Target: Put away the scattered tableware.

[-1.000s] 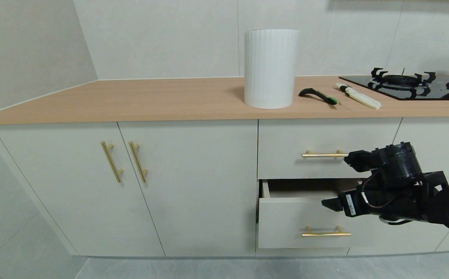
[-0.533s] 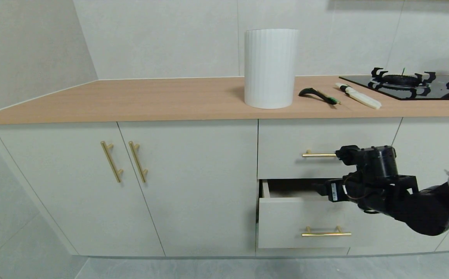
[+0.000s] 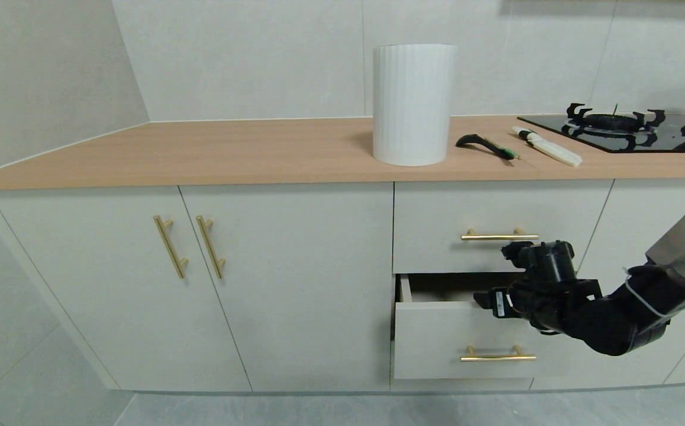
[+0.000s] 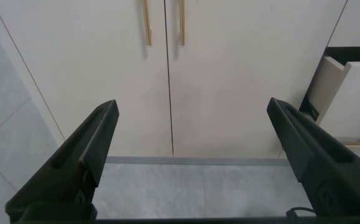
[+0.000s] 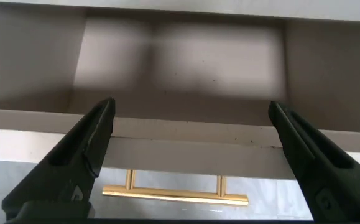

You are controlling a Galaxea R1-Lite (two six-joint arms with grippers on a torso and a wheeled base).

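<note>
Two pieces of tableware lie on the wooden counter [image 3: 230,151]: a black utensil with a green tip [image 3: 487,145] and a white knife-like piece [image 3: 546,146]. Below them the lower drawer [image 3: 455,334] stands partly pulled out. My right gripper [image 3: 480,297] is at the drawer's top front edge, pointing into the opening. Seen from the right wrist, the right gripper [image 5: 191,107] is open over the drawer's bare inside [image 5: 180,74], with the gold handle [image 5: 176,194] below. My left gripper [image 4: 192,106] is open, low in front of the cabinet doors [image 4: 167,74], holding nothing.
A tall white ribbed cylinder [image 3: 413,103] stands on the counter left of the tableware. A black gas hob [image 3: 626,127] is at the far right. The upper drawer [image 3: 496,228] is closed, with its gold handle just above my right gripper. Grey floor lies below.
My right arm has moved forward and left, bringing the gripper from in front of the drawer face down to the drawer's open top edge. The drawer and the tableware have not moved.
</note>
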